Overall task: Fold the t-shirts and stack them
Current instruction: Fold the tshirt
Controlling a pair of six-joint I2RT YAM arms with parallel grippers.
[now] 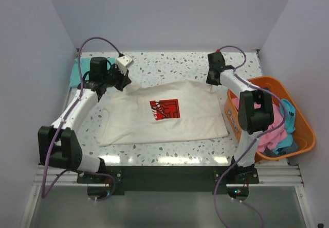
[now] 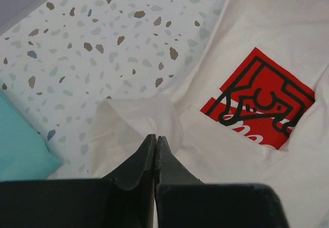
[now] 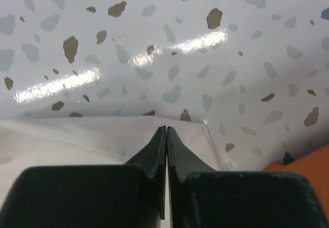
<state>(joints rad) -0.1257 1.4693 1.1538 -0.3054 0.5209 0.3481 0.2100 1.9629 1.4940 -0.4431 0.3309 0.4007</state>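
A large cream t-shirt [image 1: 154, 127] with a red square print [image 1: 164, 109] lies spread across the middle of the table. My left gripper [image 1: 123, 83] sits at the shirt's far left corner. In the left wrist view its jaws [image 2: 155, 137] are pressed together on a raised, thin fold of the cream cloth [image 2: 133, 122], with the print [image 2: 257, 102] to the right. At the far right corner my right gripper [image 1: 211, 80] is shut on the shirt's edge [image 3: 77, 140], its tips [image 3: 167, 128] right at the hem. A teal t-shirt [image 1: 77, 71] lies folded at the far left.
An orange plastic basket [image 1: 304, 130] stands at the right edge of the table, close to the right arm, holding a pink shirt [image 1: 270, 133] and a blue one [image 1: 289, 116]. Grey walls close in the back and both sides. Speckled tabletop [image 1: 169, 66] shows beyond the shirt.
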